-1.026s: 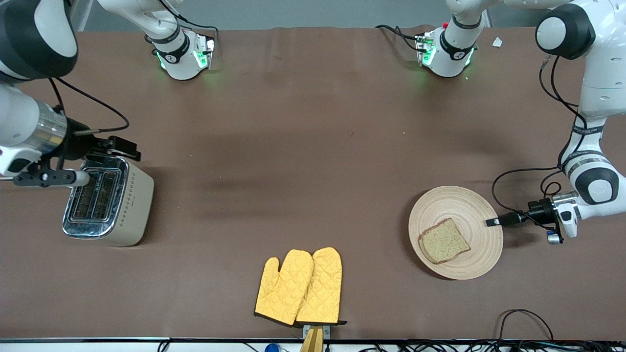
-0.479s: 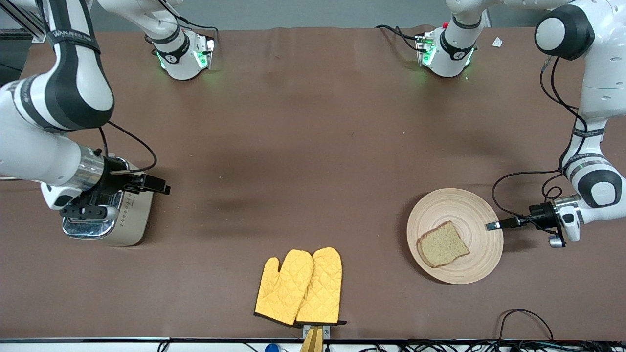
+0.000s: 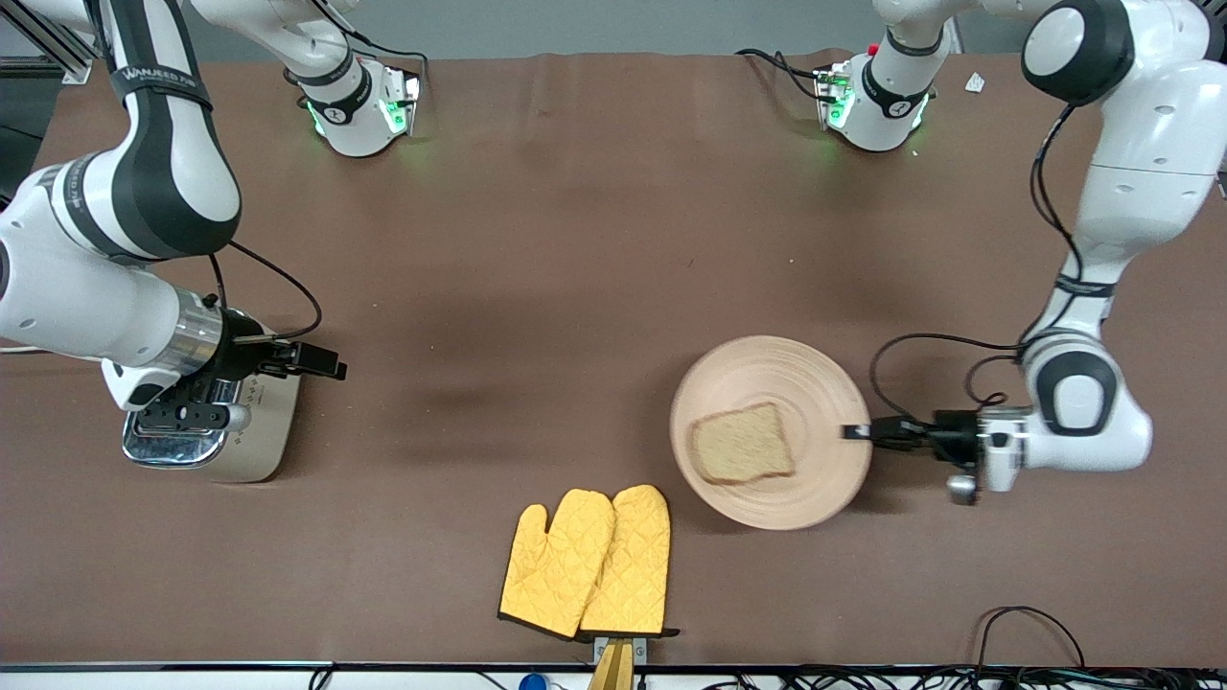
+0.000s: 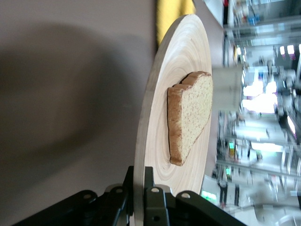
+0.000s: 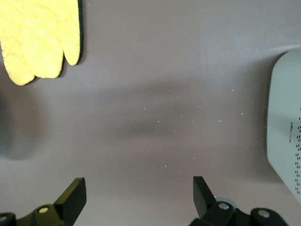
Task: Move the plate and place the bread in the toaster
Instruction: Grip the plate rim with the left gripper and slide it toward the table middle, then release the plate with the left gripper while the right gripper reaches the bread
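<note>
The tan wooden plate (image 3: 805,383) is near the table's middle, with the slice of brown bread (image 3: 743,443) lying on it. My left gripper (image 3: 856,432) is shut on the plate's rim at the edge toward the left arm's end. The left wrist view shows its fingers (image 4: 151,190) clamping the rim of the plate (image 4: 157,108) below the bread (image 4: 190,117). The cream toaster (image 3: 264,436) stands at the right arm's end, its chrome top mostly hidden by my right gripper (image 3: 187,417) above it. The right gripper (image 5: 139,197) is open and empty.
A pair of yellow oven mitts (image 3: 590,561) lies near the table's front edge, nearer to the front camera than the plate and close to it. They also show in the right wrist view (image 5: 40,37), along with the toaster's side (image 5: 287,127). Cables lie along the front edge.
My left gripper has moved the plate with the bread toward the right arm's end, close to the mitts. My right arm came down over the toaster and has since shifted only slightly.
</note>
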`<state>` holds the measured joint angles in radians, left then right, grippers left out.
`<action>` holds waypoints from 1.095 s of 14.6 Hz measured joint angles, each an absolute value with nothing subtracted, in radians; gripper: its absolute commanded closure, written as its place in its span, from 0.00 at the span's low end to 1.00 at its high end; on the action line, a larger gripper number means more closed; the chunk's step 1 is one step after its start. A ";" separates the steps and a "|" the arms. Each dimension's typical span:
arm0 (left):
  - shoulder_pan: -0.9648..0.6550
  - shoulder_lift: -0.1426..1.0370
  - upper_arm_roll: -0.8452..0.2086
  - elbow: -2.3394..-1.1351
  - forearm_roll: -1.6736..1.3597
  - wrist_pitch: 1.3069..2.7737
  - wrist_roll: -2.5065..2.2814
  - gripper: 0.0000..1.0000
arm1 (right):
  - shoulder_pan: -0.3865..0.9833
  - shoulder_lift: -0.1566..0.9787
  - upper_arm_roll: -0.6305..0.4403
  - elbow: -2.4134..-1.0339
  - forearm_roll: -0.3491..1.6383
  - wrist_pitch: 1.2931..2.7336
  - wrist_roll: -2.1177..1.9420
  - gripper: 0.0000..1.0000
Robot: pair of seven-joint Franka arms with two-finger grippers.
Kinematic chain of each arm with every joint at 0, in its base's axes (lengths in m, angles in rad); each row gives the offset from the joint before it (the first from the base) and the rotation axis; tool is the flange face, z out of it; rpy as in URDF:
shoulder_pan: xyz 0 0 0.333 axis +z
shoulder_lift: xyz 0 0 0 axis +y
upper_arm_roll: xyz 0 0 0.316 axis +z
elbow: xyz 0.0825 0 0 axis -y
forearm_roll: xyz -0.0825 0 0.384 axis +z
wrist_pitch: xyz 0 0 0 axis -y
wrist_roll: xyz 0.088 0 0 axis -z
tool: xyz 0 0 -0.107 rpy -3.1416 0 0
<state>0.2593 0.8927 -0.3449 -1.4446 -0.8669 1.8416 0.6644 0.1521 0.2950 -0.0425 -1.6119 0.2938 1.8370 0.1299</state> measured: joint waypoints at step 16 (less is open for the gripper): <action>-0.229 1.025 -0.348 -1.456 -1.120 2.163 0.672 0.84 | 0.061 0.404 -0.047 -1.629 0.286 1.878 -0.017 0.00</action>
